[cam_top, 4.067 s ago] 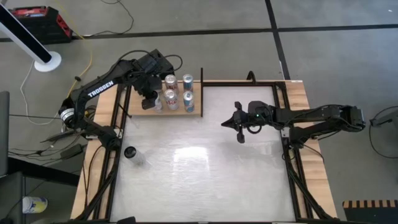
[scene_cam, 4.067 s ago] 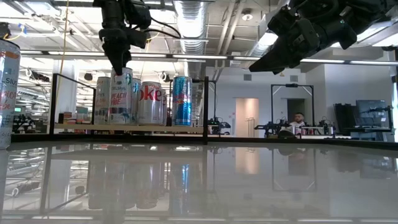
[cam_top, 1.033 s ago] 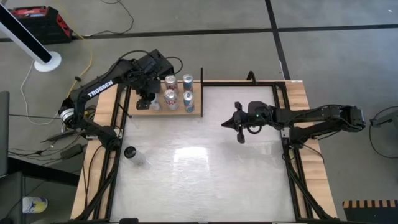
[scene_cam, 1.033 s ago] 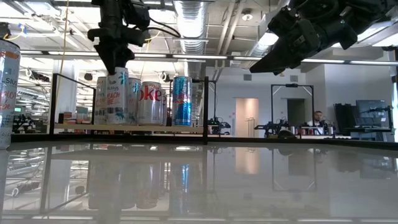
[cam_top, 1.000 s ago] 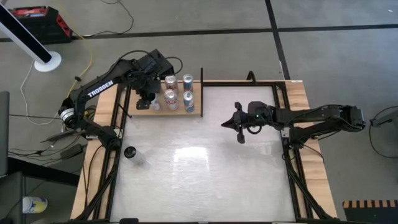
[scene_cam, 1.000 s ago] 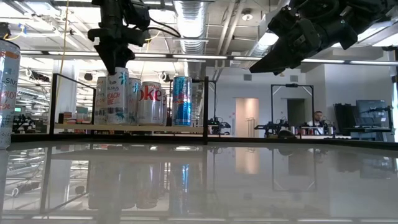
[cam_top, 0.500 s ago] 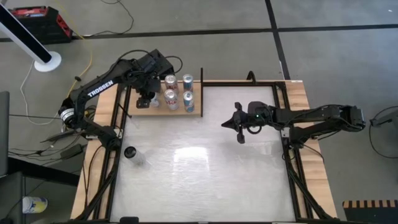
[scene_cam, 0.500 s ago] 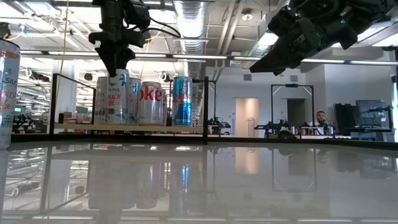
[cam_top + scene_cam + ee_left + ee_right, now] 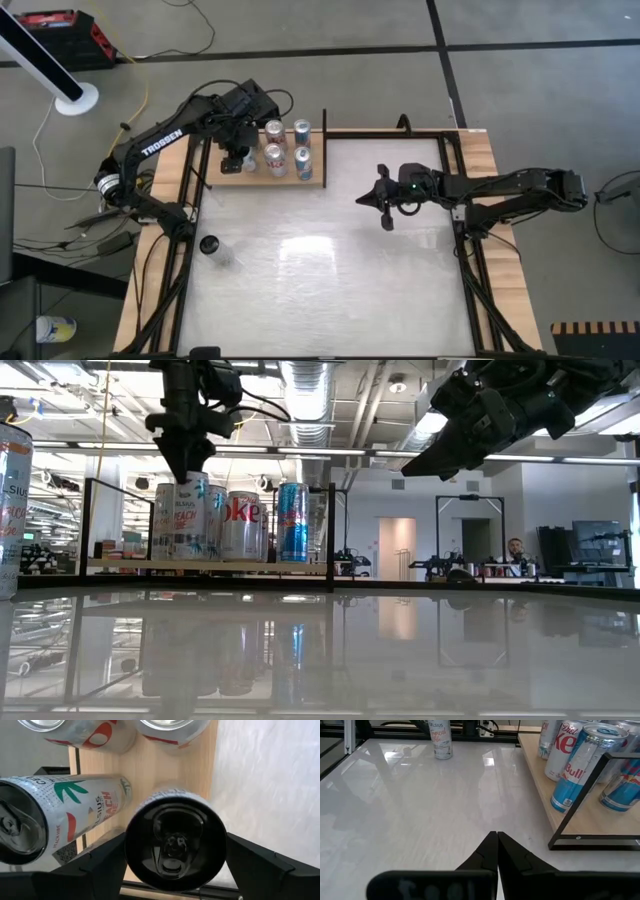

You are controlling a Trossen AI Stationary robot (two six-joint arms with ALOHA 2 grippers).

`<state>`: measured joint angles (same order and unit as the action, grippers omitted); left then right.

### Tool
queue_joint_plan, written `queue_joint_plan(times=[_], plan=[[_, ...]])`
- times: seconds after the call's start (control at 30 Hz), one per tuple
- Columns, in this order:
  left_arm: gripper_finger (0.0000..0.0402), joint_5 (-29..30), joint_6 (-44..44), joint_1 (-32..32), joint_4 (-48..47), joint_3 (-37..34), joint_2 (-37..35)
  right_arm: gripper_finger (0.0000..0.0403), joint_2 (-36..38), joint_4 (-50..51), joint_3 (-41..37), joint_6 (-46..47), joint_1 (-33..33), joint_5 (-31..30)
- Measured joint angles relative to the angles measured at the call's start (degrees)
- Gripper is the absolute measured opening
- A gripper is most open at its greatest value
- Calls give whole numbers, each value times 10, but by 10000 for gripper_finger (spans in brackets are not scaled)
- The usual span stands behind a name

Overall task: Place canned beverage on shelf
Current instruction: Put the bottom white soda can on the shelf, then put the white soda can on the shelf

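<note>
Leftmost, the left gripper (image 9: 237, 158) hangs over the shelf (image 9: 315, 172), fingers spread either side of a black-topped can (image 9: 175, 842) standing on the plank's open end, apparently just set down beside a white Celsius can (image 9: 60, 810). Rightward, the right gripper (image 9: 384, 205) waits closed above the tabletop.

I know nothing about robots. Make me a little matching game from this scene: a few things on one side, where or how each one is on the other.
Things:
1. left gripper
2. right gripper
3. blue can
4. lone can

Places or states:
A. standing on the white tabletop near the table's left edge, away from the shelf
B. shut, hanging over the middle of the table
C. above the can at the shelf's left end, fingers on either side of it
D. upright at the right end of the row on the shelf

Pairs: 1-C, 2-B, 3-D, 4-A
</note>
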<state>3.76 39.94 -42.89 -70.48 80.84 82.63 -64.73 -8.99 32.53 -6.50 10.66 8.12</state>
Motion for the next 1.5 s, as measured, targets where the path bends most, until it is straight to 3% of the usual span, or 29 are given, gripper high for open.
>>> queue_joint_plan(times=[0.63,1.5], plan=[[298,47,29,1,14,0,-1,27,0,0,0,-2,0,0],[298,43,-72,14,-90,108,-2,27,0,5,0,34,0,-6]])
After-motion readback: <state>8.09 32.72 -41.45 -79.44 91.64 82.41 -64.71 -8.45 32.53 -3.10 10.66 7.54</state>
